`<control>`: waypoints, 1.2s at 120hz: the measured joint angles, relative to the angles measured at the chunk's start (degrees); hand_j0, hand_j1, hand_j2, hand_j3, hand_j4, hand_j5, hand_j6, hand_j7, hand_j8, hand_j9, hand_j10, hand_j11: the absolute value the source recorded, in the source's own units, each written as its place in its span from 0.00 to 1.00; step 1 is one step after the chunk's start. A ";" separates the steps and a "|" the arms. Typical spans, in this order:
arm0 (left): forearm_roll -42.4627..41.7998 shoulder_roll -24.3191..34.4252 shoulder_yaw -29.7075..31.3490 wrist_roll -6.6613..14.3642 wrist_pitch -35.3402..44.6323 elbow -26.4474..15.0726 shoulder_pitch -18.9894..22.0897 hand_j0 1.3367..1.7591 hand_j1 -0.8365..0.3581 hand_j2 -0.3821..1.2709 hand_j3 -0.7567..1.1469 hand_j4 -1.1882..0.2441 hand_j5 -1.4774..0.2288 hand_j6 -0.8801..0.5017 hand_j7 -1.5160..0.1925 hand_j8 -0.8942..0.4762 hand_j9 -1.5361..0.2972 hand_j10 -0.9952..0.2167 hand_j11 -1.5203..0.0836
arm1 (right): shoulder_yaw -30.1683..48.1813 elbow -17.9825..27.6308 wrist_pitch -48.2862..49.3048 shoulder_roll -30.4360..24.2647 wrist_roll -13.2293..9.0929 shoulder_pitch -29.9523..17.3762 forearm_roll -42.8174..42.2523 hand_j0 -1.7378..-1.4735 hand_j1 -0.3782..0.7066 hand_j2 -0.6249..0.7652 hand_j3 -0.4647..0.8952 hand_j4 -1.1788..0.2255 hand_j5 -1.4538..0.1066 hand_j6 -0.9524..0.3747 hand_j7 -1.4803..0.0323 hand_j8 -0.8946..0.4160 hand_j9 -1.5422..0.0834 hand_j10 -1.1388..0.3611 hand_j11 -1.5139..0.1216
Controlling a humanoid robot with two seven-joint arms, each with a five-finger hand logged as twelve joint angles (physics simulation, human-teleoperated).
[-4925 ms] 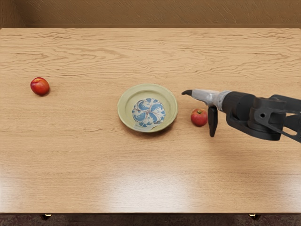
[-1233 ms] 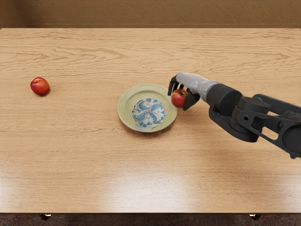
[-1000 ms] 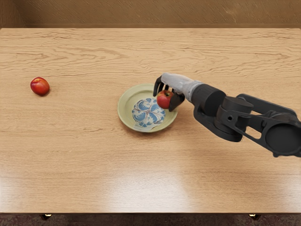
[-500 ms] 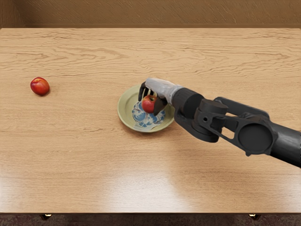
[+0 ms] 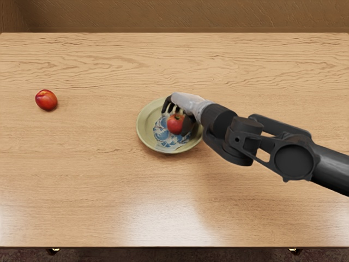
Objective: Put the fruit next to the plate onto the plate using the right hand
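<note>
**Q:** Which step does the figure show?
**A:** The placing step. The right hand (image 5: 182,107), on an arm entering from the right edge, sits over the plate (image 5: 144,130) at the middle of the worktop (image 5: 109,191). Its fingers (image 5: 167,102) are curled around the apple (image 5: 175,124), gripping it from above and from the right.

**Q:** Where exactly is the apple?
**A:** Over the blue patterned centre of the plate, inside the rim. This view does not show whether its underside touches the dish or hangs just above it, because the hand and its shadow hide the contact.

**Q:** What of the red fruit at the far left?
**A:** The second fruit (image 5: 46,100) lies well apart from the plate, so by the task sentence it is not the one meant. The left arm is out of view.

**Q:** How far along is the task, then?
**A:** By judgement, nearly complete: the carry is done, the release is not.

**Q:** What does the next move call for?
**A:** Probably a small lowering, if there is any gap, then a spreading of the fingers so the apple settles in the dish's hollow. The hand should then lift straight up rather than sweep sideways. A brushing fingertip could roll the round fruit over the shallow rim and onto the worktop.
</note>
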 joint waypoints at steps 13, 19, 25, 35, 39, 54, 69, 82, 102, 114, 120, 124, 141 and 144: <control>0.00 0.00 0.00 0.00 -0.01 0.00 0.00 0.76 0.99 0.23 0.40 0.83 0.87 0.64 0.89 0.65 0.84 0.82 0.95 | 0.26 0.14 0.04 -0.06 0.00 0.16 0.03 0.30 0.38 0.48 0.34 0.59 0.64 0.48 0.68 0.45 0.67 0.53 0.65; 0.00 0.00 0.00 0.00 -0.02 0.00 0.00 0.76 0.99 0.23 0.40 0.83 0.87 0.64 0.89 0.65 0.84 0.82 0.95 | 0.38 0.22 0.05 -0.09 0.00 0.26 0.04 0.30 0.36 0.47 0.34 0.61 0.66 0.50 0.70 0.47 0.69 0.55 0.67; 0.00 0.00 0.00 0.00 -0.03 0.00 0.00 0.76 0.99 0.23 0.40 0.83 0.87 0.64 0.89 0.65 0.84 0.82 0.95 | 0.47 0.39 0.06 -0.14 0.00 0.40 0.05 0.30 0.34 0.46 0.34 0.63 0.68 0.51 0.72 0.48 0.71 0.56 0.69; 0.00 0.00 0.00 0.00 -0.01 0.00 0.00 0.76 0.99 0.23 0.40 0.83 0.87 0.64 0.89 0.65 0.84 0.82 0.95 | 0.98 0.74 0.14 -0.25 0.00 0.63 0.12 0.30 0.31 0.44 0.34 0.65 0.71 0.53 0.75 0.49 0.74 0.58 0.71; 0.00 0.00 0.00 0.00 -0.02 0.00 0.00 0.76 0.99 0.23 0.40 0.83 0.87 0.64 0.89 0.65 0.84 0.82 0.95 | 1.26 0.97 0.20 -0.35 0.00 0.68 0.16 0.30 0.30 0.44 0.34 0.66 0.72 0.54 0.76 0.50 0.75 0.59 0.72; 0.00 0.00 0.00 0.00 -0.01 0.00 0.00 0.76 0.99 0.23 0.40 0.83 0.87 0.64 0.89 0.65 0.84 0.82 0.95 | 3.93 1.96 1.22 -1.48 0.00 0.63 2.62 0.30 0.19 0.44 0.34 0.73 0.81 0.61 0.85 0.57 0.83 0.66 0.81; 0.00 0.00 0.00 0.00 -0.01 0.00 0.00 0.76 0.99 0.23 0.40 0.83 0.87 0.64 0.89 0.65 0.84 0.82 0.95 | 7.35 2.86 4.41 -3.94 0.00 0.55 8.47 0.30 0.11 0.45 0.34 0.78 0.86 0.66 0.91 0.62 0.88 0.70 0.86; 0.00 0.00 0.00 0.00 -0.02 0.00 0.00 0.76 0.99 0.23 0.40 0.83 0.87 0.64 0.89 0.65 0.84 0.82 0.95 | 9.93 3.14 7.86 -7.53 0.00 0.40 15.10 0.30 0.08 0.45 0.34 0.80 0.89 0.68 0.94 0.65 0.91 0.73 0.89; 0.00 0.00 0.00 0.00 0.00 0.00 0.00 0.76 0.99 0.23 0.40 0.83 0.87 0.64 0.89 0.65 0.84 0.82 0.95 | 12.24 3.20 16.13 -16.16 0.00 0.43 28.74 0.30 0.05 0.45 0.34 0.82 0.91 0.70 0.96 0.67 0.93 0.74 0.91; 0.00 0.00 0.00 0.00 0.02 0.00 0.00 0.76 0.99 0.23 0.40 0.83 0.87 0.64 0.89 0.65 0.84 0.82 0.95 | 14.01 3.10 22.60 -20.62 0.00 0.40 35.42 0.30 0.04 0.45 0.34 0.83 0.92 0.71 0.97 0.67 0.94 0.75 0.92; 0.00 0.00 0.00 0.00 0.03 0.00 0.00 0.76 0.99 0.23 0.40 0.83 0.87 0.64 0.89 0.65 0.84 0.82 0.95 | 14.54 3.05 25.73 -22.85 0.00 0.39 38.49 0.30 0.04 0.45 0.34 0.83 0.92 0.71 0.97 0.67 0.94 0.75 0.92; 0.00 0.00 0.00 0.00 0.01 0.00 0.00 0.76 0.99 0.23 0.40 0.83 0.87 0.64 0.89 0.65 0.84 0.82 0.95 | 14.77 2.92 27.36 -24.05 0.00 0.38 40.18 0.30 0.04 0.45 0.34 0.83 0.92 0.71 0.97 0.68 0.94 0.75 0.92; 0.00 0.00 0.00 0.00 0.01 0.00 0.00 0.76 0.99 0.23 0.40 0.83 0.87 0.64 0.89 0.65 0.84 0.82 0.95 | 15.23 2.28 32.15 -27.88 0.00 0.25 45.19 0.30 0.03 0.45 0.34 0.84 0.93 0.71 0.97 0.68 0.95 0.76 0.92; 0.00 0.00 0.00 0.00 0.00 0.00 0.00 0.76 0.99 0.23 0.40 0.83 0.87 0.64 0.89 0.65 0.84 0.82 0.95 | 15.31 2.23 32.72 -28.51 0.00 0.24 46.05 0.30 0.03 0.45 0.34 0.84 0.93 0.71 0.98 0.68 0.95 0.76 0.92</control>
